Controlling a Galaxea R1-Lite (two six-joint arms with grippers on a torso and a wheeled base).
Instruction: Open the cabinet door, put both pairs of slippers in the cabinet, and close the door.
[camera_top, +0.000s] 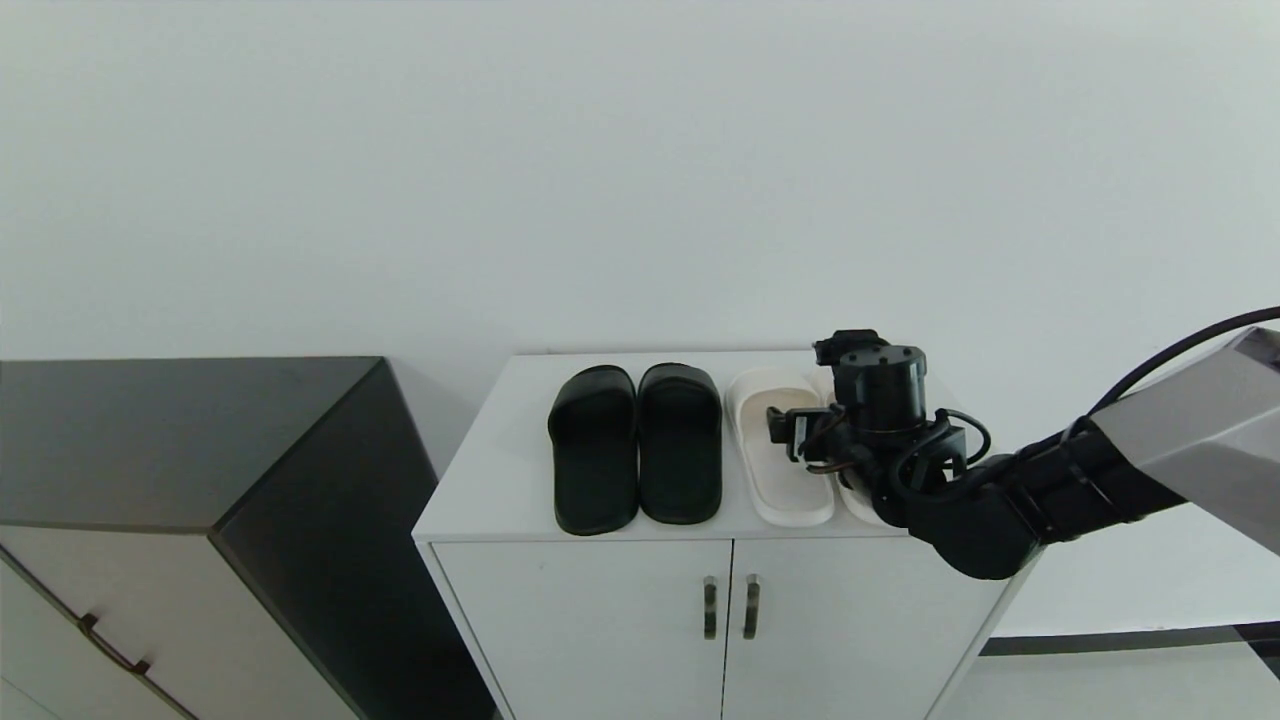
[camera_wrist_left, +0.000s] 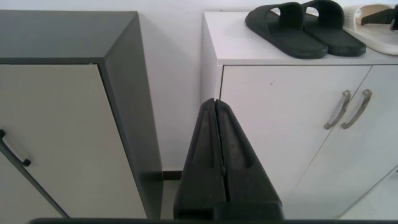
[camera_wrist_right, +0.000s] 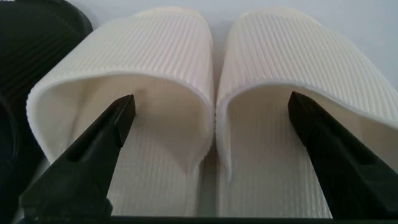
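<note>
Task barely begun, by our reading; nothing on the list is finished.

Far left, we note a dark cabinet (camera_top: 200, 440) with a pale front, which is no part of the job. The left gripper (camera_wrist_left: 216, 104) hangs low, facing the gap between the two cabinets. Its jaws are pressed flat together with nothing between them.

Next right is the white cabinet (camera_top: 480, 490). Both doors (camera_top: 590, 630) sit flush and closed. The two metal handles (camera_top: 709, 606) stand side by side at the centre seam, with no gripper near them.

On the cabinet top the black slippers (camera_top: 635, 450) lie as a pair, sides touching, toes toward the wall. Just beside them lie the white slippers (camera_top: 775, 470), also pressed together.

The right gripper (camera_wrist_right: 211, 102) is over the white pair with its jaws spread wide and holding nothing. One finger lines up with each slipper's strap opening, and the two inner strap edges lie between them. We cannot tell whether either finger touches the ribbed foam.

We judge a pinch on the white pair to be the step in hand. Still to do are opening a door, stowing both pairs and shutting the door.
</note>
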